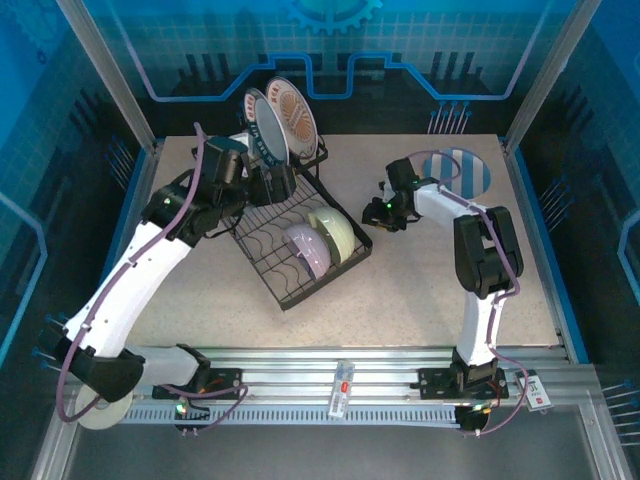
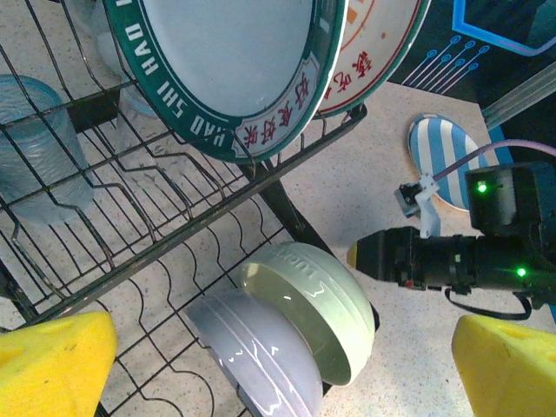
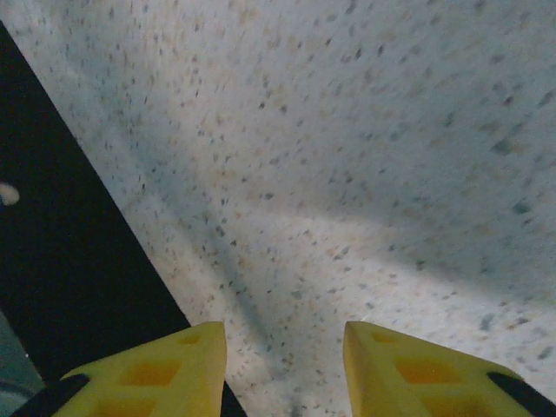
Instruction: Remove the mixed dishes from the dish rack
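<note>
The black wire dish rack (image 1: 268, 255) sits angled on the counter (image 1: 420, 290). At the rack's raised far end a green-rimmed plate (image 2: 226, 61) and a white plate with orange-patterned centre (image 2: 373, 43) stand on edge, close together, with a clear ribbed tumbler (image 2: 39, 148) in the same tier. In the rack's lower tray a pale green bowl (image 2: 321, 313) and a lavender bowl (image 2: 252, 347) stand on edge, touching. A blue-and-white striped plate (image 2: 443, 161) lies flat, right of the rack. The left gripper (image 2: 278, 373) hangs over the rack, jaws spread wide and empty. The right gripper (image 3: 282, 365) is right of the rack above bare counter, jaws partly apart with nothing between them.
</note>
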